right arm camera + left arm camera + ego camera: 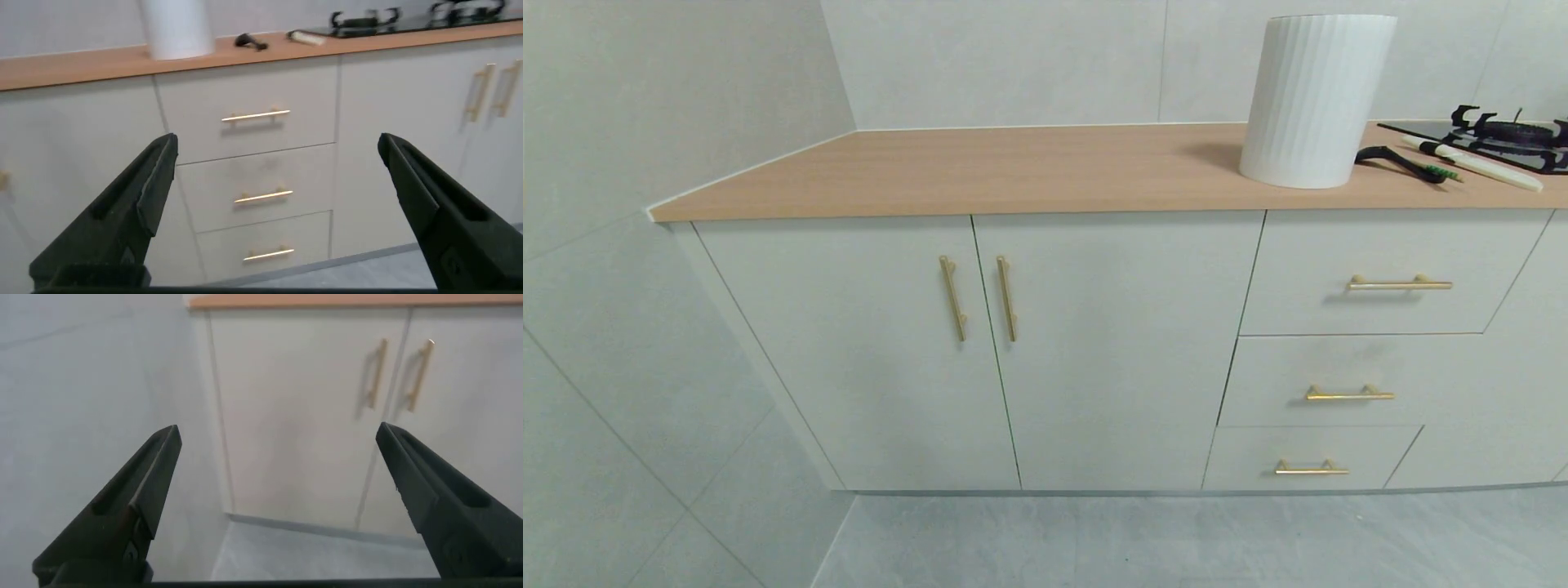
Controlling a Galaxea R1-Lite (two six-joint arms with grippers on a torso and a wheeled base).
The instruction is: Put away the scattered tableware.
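Note:
On the wooden countertop [980,167] at the right lie a black utensil [1401,162] with a green tip and a long white utensil [1474,162], both beside a tall white ribbed holder [1313,98]. The same black utensil [252,42], white utensil [304,36] and holder [176,28] lie far off in the right wrist view. My left gripper [278,449] is open and holds nothing, low in front of the double cabinet doors [392,416]. Facing the drawers [255,118], my right gripper [278,155] is open and holds nothing.
A black stove grate [1511,135] sits at the counter's far right. Below the counter are two doors with gold handles [953,298] and three drawers with gold handles [1398,284]. A tiled wall [645,106] closes the left side; grey floor [1176,543] lies in front.

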